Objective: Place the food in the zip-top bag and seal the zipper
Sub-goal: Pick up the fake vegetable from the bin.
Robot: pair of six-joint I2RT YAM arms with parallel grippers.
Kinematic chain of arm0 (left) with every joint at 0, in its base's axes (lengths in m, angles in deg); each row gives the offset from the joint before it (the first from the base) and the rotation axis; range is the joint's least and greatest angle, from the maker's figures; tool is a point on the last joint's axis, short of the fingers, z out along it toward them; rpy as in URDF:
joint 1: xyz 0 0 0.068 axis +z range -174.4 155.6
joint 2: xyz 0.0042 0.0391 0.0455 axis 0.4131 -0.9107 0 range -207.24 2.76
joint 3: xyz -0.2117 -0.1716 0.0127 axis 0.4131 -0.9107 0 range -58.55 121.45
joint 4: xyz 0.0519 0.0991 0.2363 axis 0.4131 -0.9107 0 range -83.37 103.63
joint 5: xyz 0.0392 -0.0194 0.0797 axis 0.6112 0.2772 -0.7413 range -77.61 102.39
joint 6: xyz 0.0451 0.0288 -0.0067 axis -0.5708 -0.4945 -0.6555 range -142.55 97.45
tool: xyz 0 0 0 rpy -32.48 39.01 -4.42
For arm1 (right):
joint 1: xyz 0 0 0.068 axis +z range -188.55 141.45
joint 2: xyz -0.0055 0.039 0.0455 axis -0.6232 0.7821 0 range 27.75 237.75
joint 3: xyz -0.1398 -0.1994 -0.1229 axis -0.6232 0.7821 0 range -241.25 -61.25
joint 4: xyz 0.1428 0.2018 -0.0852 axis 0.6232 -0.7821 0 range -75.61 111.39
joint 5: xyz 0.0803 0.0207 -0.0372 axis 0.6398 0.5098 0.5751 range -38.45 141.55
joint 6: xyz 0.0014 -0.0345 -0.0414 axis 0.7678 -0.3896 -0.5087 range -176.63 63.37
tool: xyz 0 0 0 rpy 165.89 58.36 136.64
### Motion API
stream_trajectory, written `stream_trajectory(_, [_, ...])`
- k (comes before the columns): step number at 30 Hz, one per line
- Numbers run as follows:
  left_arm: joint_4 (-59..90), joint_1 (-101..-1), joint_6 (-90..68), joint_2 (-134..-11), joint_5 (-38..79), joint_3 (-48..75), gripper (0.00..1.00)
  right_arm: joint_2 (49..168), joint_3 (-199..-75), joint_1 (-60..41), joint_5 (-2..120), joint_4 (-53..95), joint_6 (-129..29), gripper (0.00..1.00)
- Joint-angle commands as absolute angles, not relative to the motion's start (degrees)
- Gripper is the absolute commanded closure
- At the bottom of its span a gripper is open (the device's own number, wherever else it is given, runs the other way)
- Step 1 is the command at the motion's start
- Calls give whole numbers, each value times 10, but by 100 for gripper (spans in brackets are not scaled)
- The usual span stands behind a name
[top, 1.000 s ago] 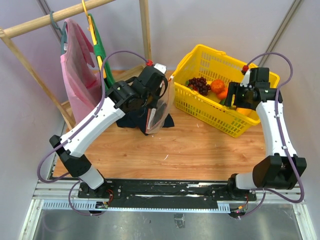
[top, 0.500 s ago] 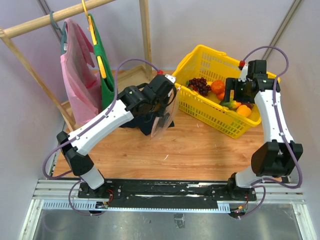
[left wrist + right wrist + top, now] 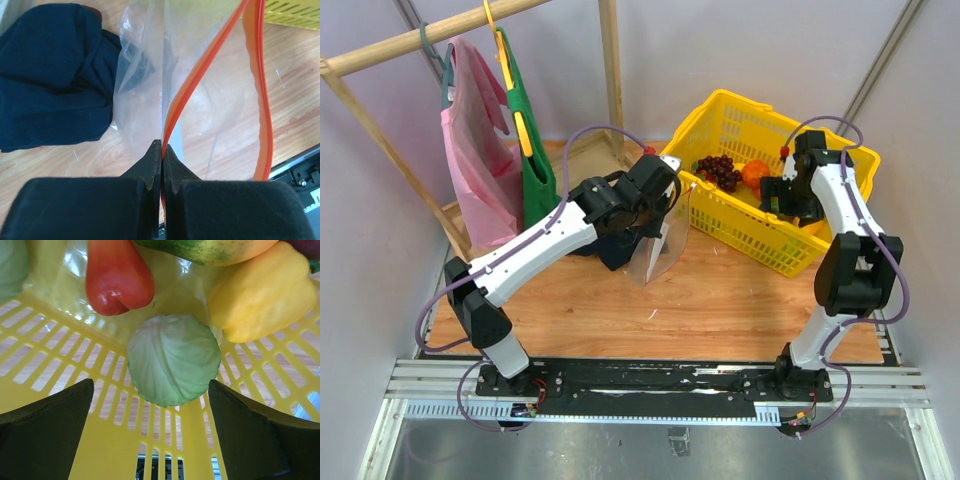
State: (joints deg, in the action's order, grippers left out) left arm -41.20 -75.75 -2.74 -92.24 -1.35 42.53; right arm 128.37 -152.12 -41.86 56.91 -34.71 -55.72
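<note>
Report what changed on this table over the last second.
The left gripper, shut on the zip-top bag, carried it right, away from the dark cloth toward the yellow basket. The right gripper moved down inside the basket and is now open above the pale green round one. Basket and cloth stayed put.

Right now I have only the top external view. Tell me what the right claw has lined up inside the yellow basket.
Observer: The right claw is open, with the pale green round food still below its fingertips, untouched on both sides.
Operator: Report the left claw's hold.
Observer: The left claw is shut on the zip-top bag, right where one strip of the zipper runs in; the mouth gapes open.
</note>
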Motion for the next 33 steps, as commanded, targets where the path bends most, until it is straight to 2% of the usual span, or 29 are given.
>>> stream_trajectory(1, [-375, -762, -13, -925, 10, 410, 100, 1317, -1532, -427, 551, -389, -572, 2])
stream_trajectory(27, [-376, -762, -13, -913, -23, 404, 100, 1432, -1498, -426, 547, -412, -585, 1])
stream_trajectory(30, [-378, -762, -13, -910, -27, 404, 100, 1437, -1495, -426, 548, -408, -585, 11])
stream_trajectory(33, [-379, -762, -13, -908, -27, 403, 100, 1429, -1500, -426, 545, -408, -583, 25])
